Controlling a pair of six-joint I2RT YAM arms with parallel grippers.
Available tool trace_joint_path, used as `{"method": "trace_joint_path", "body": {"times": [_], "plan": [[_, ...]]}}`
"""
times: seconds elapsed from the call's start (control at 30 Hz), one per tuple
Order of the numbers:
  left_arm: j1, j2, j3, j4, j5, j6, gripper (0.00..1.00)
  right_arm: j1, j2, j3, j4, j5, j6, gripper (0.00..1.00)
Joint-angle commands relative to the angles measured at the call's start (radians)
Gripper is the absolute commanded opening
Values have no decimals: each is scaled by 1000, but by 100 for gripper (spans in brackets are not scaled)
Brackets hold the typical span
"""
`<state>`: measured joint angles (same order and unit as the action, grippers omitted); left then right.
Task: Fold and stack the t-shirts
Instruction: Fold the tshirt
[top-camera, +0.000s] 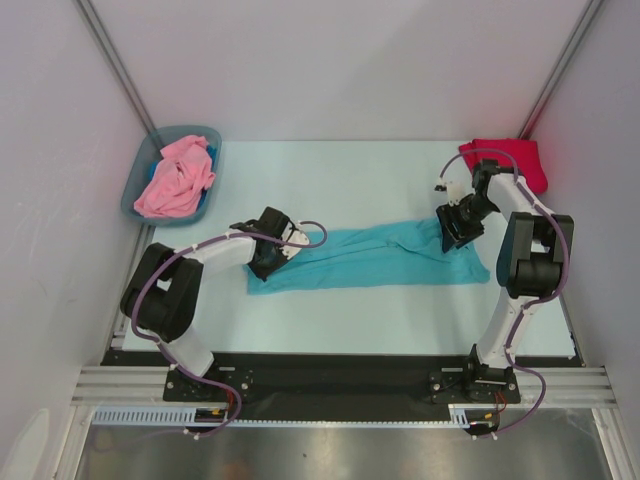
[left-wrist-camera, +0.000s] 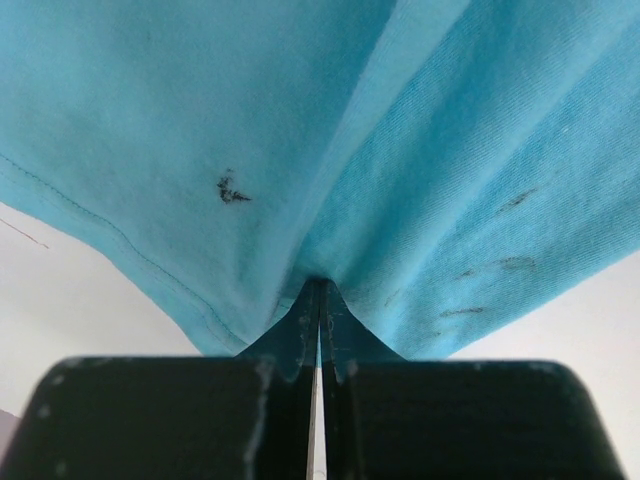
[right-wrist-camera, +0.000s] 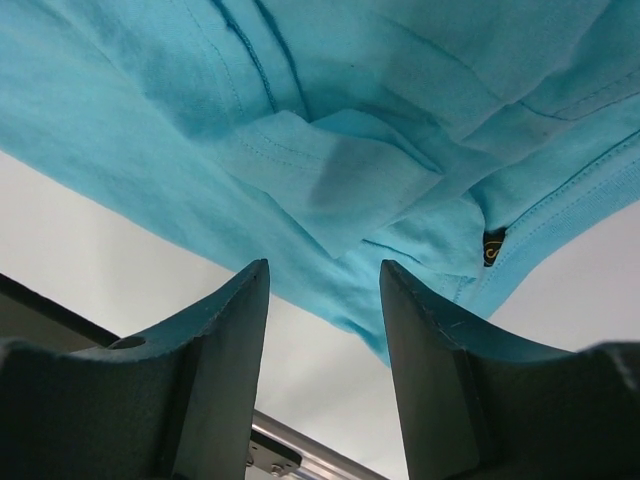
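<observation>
While one teal t-shirt (top-camera: 370, 255) sprawls, one pink t-shirt (top-camera: 175, 178) (binned), one red t-shirt (top-camera: 505, 160)

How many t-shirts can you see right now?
3. A teal t-shirt lies stretched across mid-table; a pink t-shirt is bunched in the grey-blue bin far left; a red t-shirt sits far right. The bin may hide more.

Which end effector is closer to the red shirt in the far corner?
Right. The right end effector is just in front of the red shirt; the left end effector is across the table.
</observation>
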<state>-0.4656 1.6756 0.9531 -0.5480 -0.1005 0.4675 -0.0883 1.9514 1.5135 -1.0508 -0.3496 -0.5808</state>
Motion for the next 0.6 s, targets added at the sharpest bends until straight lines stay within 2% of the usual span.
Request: {"method": "trace_joint_path", "body": {"times": [0.0,0.57], "plan": [[-4,61,-14,94,27,-20,0,-5,-9,-10,40,-14,19,53],[-18,70,-5,92,10,-10,0,-14,80,24,107,-8,29,50]]}}
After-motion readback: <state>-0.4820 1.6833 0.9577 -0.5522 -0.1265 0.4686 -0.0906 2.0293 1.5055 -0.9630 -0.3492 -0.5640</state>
